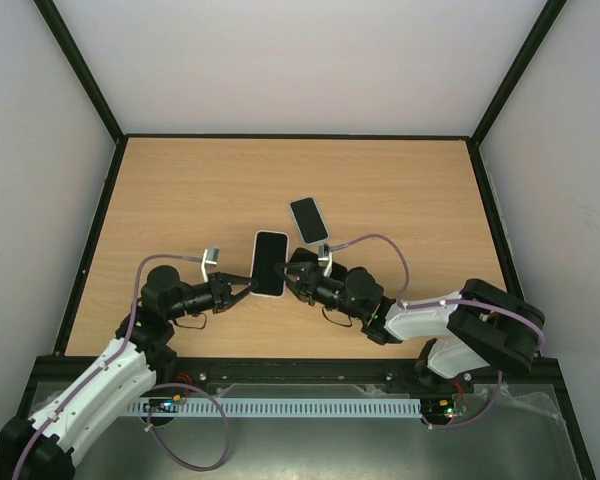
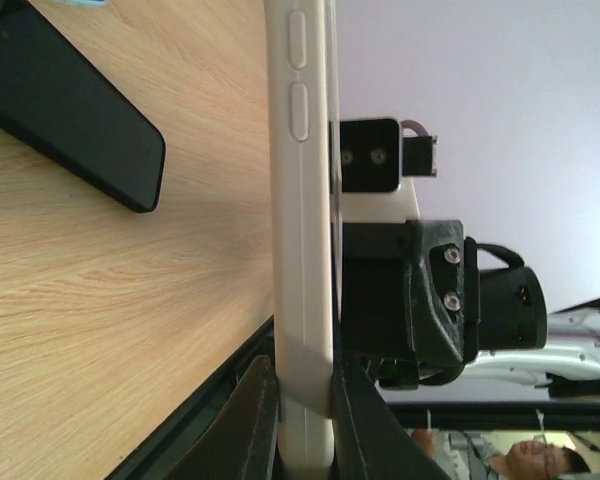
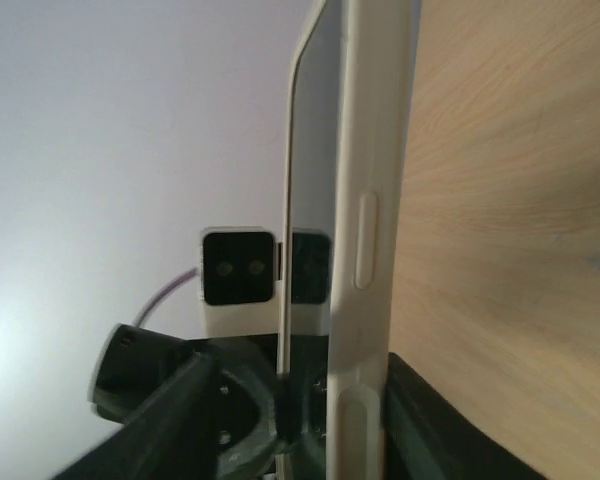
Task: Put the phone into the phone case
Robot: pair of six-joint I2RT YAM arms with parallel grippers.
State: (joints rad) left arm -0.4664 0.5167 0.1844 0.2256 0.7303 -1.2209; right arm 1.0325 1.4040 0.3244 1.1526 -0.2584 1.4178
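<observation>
From overhead, I see the phone case (image 1: 270, 263) midway between the left and right edges of the table (image 1: 410, 190), closer to the near edge than the far one. Its long axis runs roughly from near edge to far edge. My left gripper (image 1: 248, 282) comes in from the left-edge side and my right gripper (image 1: 292, 272) from the right-edge side, and the left one is clamped on one long side of the case, the right one open at the other. The phone (image 1: 308, 219) lies flat just past the case's far-right corner, toward the far edge. It is close to the case but not touching, and its long axis leans slightly toward the left edge. I judge the right arm to be the nearer one to it.

In the left wrist view, my fingers pinch the white case (image 2: 300, 250) across its thickness, one above and one below, so it is lifted flat off the wood. The side buttons face me. The phone (image 2: 70, 110) shows only as a blue edge at the top of the view.

In the right wrist view, my fingers stand open around the case's rim (image 3: 365, 250). The upturned face is dark and glossy enough to mirror the wrist camera, so I cannot tell whether the case is empty. Either way, the phone has to travel toward the near edge and turn to match the case's long axis.
</observation>
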